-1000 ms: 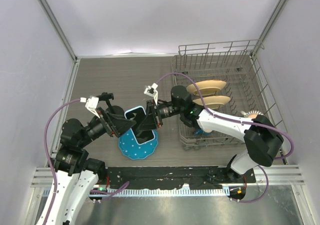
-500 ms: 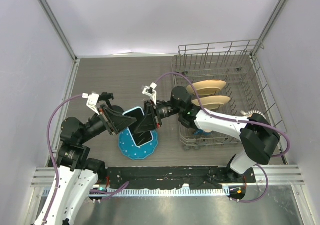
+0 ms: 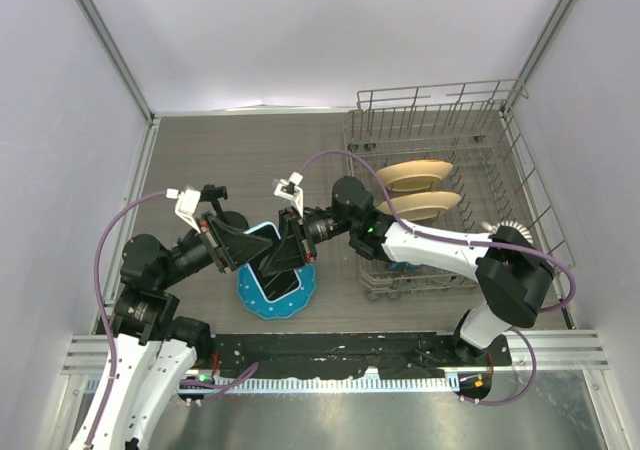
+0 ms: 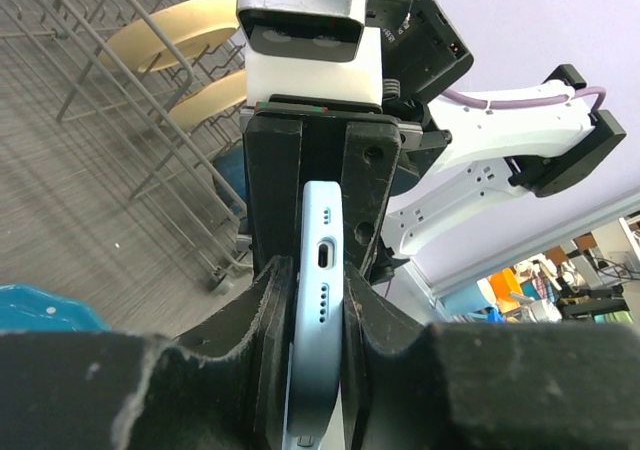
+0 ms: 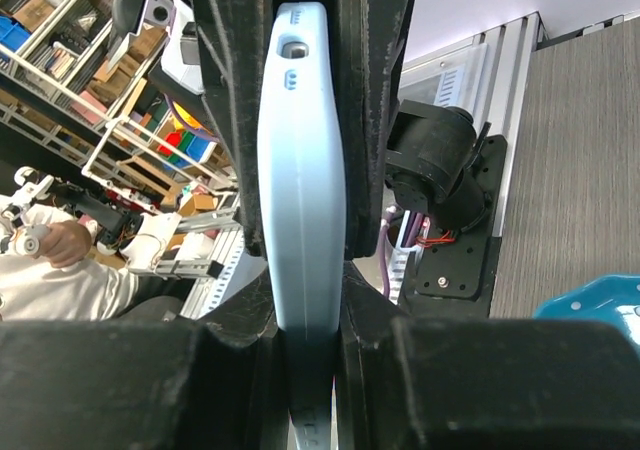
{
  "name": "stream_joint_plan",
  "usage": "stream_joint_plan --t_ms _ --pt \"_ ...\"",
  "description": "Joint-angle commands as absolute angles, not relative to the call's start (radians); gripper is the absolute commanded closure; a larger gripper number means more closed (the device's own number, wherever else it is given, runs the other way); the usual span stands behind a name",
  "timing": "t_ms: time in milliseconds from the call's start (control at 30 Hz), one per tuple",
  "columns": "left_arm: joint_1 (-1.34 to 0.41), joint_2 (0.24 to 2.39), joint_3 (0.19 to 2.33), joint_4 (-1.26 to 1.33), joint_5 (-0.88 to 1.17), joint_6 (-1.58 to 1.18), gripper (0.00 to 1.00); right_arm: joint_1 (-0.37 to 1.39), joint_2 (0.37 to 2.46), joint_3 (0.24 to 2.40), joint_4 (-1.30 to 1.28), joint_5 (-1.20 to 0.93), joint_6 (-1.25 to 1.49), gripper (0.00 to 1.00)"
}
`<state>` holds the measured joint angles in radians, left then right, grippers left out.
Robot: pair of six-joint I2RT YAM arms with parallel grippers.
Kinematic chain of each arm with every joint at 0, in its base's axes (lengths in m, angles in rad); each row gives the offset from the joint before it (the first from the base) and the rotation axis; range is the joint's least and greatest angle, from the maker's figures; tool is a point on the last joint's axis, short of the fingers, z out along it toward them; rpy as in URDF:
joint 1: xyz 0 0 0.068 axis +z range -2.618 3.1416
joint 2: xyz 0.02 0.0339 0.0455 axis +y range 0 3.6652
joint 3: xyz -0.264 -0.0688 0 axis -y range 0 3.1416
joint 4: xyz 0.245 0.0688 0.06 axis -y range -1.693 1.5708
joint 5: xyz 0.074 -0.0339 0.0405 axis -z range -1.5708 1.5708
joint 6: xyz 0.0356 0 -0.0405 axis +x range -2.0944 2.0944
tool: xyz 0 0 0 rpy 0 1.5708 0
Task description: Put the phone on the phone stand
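Observation:
The phone, black screen and light blue rim, hangs tilted high above the blue dotted plate, held from both sides. My left gripper is shut on one end; in the left wrist view the phone sits edge-on, squeezed between the left gripper jaws. My right gripper is shut on the other end; in the right wrist view the phone runs up from the right gripper jaws. The phone stand is partly hidden behind the left gripper.
A wire dish rack stands at the back right, with two beige plates upright in it. The right arm reaches along the rack's front edge. Grey walls close in the left, right and back of the wooden table.
The left gripper has closed onto the phone. The right gripper, holding the phone, has shifted a little left and towards the near edge, over the blue plate.

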<state>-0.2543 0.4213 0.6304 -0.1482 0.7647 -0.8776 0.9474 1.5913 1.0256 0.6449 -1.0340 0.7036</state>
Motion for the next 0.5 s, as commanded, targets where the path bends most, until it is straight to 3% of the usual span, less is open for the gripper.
stream_joint_plan --t_ms 0,33,100,167,200,300,400,467 --pt "-0.255 0.41 0.666 -0.172 0.795 -0.853 0.87 0.954 1.574 1.094 0.661 -1.014 0.663 0.99" --pt "-0.255 0.41 0.669 -0.187 0.784 -0.851 0.98 0.954 1.574 1.094 0.655 -1.008 0.661 0.99" --pt "-0.256 0.41 0.692 -0.219 0.744 -0.845 1.0 0.954 1.571 1.097 0.617 -0.991 0.641 0.94" --pt "-0.255 0.413 0.734 -0.287 0.636 -0.847 1.0 0.953 1.552 1.097 0.562 -0.904 0.614 0.8" --pt "-0.256 0.416 0.751 -0.314 0.588 -0.851 1.0 0.954 1.545 1.086 0.519 -0.858 0.604 0.62" --pt "-0.255 0.437 0.819 -0.402 0.387 -0.896 1.0 0.953 1.522 1.04 0.523 -0.688 0.658 0.46" --pt "-0.256 0.452 0.838 -0.374 0.305 -0.987 1.0 0.953 1.516 0.955 0.718 -0.605 0.854 0.36" --pt "-0.256 0.457 0.819 -0.295 0.293 -1.035 1.0 0.956 1.526 0.911 0.852 -0.585 1.016 0.36"
